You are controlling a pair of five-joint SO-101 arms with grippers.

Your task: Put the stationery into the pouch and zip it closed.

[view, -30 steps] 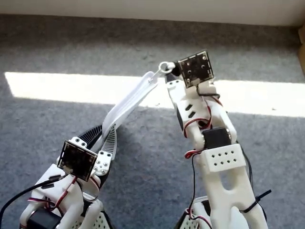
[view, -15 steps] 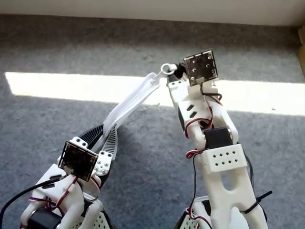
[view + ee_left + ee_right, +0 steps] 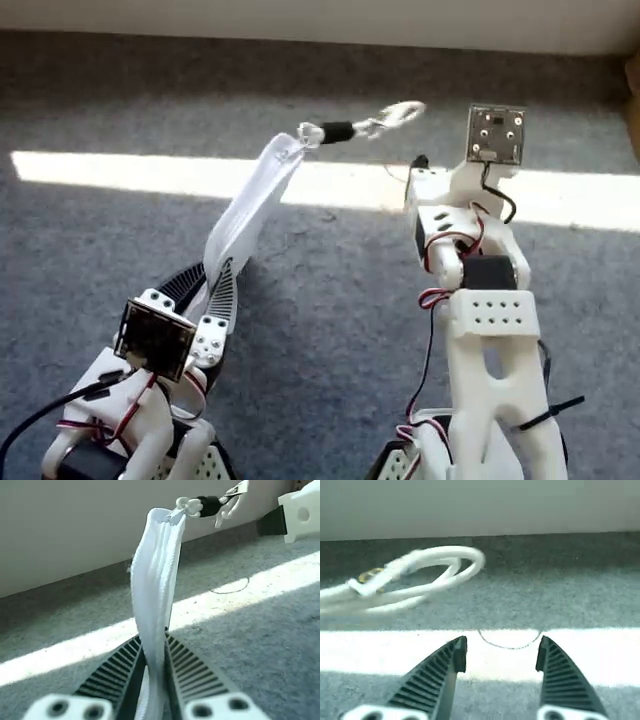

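A grey, carpet-textured worktop point(image 3: 330, 330) crossed by one bright strip of sunlight point(image 3: 100, 175) carries two white plastic arms, side by side, each trailing red and black wires. Nearest, the left arm point(image 3: 150, 400) has its gripper point(image 3: 152, 647) clamped on the near end of the pouch point(image 3: 245, 215). Its two black, ribbed fingers point(image 3: 117, 672) press the fabric from both sides. The pouch is white, long and narrow, with soft lengthwise folds. It rises off the worktop and leans away from the left arm towards the far side of the scene. At its raised far end sits the zip slider point(image 3: 182, 505). From the slider hangs a short black link point(image 3: 337, 130), then one white, loop-shaped clasp point(image 3: 395, 115), which sticks out in the air towards the right arm point(image 3: 480, 330). The right gripper point(image 3: 502, 647) hangs near that clasp but apart from it, its two black ribbed fingers point(image 3: 437, 672) spread wide with nothing between them. In the right wrist view the clasp floats beyond the fingertips, off to one side. Below the spread fingers, one thin dark thread point(image 3: 510, 644) curls across the sunlit strip. Beyond the carpet, a pale wall point(image 3: 300, 15) closes the far edge.
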